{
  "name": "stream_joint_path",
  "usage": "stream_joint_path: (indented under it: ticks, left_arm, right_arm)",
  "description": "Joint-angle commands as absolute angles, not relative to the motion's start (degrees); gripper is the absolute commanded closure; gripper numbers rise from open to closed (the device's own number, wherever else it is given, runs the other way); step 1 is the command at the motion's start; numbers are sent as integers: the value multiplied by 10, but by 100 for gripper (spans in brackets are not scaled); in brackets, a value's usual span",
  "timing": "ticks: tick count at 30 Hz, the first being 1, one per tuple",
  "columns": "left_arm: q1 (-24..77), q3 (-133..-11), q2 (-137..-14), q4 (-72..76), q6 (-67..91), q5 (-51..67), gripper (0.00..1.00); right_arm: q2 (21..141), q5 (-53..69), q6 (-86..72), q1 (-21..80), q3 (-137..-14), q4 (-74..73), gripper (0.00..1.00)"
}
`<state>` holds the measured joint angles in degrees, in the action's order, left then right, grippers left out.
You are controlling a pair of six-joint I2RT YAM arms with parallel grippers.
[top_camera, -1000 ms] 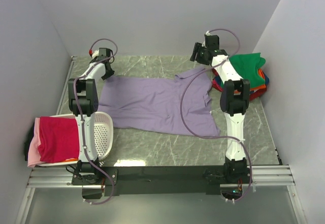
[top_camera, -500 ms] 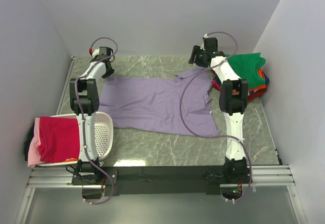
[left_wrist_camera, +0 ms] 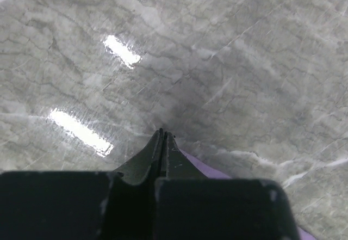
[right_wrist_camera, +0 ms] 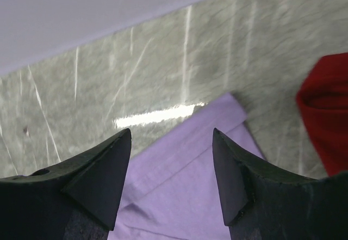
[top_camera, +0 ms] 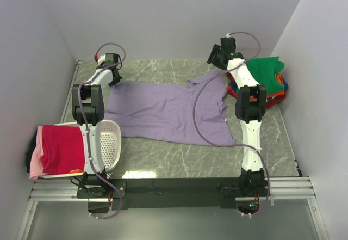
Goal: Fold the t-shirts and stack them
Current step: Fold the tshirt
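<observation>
Left gripper (left_wrist_camera: 163, 135) has just gone from part-open to fully together, low over the worktop (top_camera: 163, 161) at the far-left corner of the lavender t-shirt (top_camera: 163, 109), which lies spread flat across its middle. Purple cloth shows beside its finger, but whether any is pinched cannot be told, so I judge the first fold is only being started. Right gripper (right_wrist_camera: 172, 136) hovers with jaws apart over the shirt's far-right sleeve, holding nothing, next to the green-topped stack (top_camera: 263, 68); no brand, label or writing is readable.
</observation>
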<state>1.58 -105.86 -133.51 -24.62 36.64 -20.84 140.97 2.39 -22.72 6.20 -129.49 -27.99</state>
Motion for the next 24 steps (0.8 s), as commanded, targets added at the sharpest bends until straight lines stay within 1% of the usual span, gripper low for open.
stream_joint_path:
  ticks: [1,5,9,16,18,21,24]
  left_arm:
    - [16,-1034,-1310,-281,371,-194,99]
    - [16,-1018,-1289,-279,373,-188,99]
    - [16,-1004,-1271,-272,374,-178,99]
    - [15,-985,-1242,-262,375,-159,99]
    - [16,-984,-1238,-260,376,-150,99]
    - [15,-987,-1235,-258,380,-133,99]
    - [16,-989,-1233,-258,381,-120,99]
  right_arm:
    - [1432,-35,-274,55,-1338,-289,32]
    - [1462,-49,-308,52,-1362,-339,32]
    - [1455,-57,-351,46,-1316,-328,34]
    - [1459,-97,-388,37,-1317,-338,34]
    - [1469,-109,-408,33,-1333,-346,34]
    - [1495,-79,-433,27,-1367,-357,38]
    - [1506,-55,-467,18,-1371,-353,40]
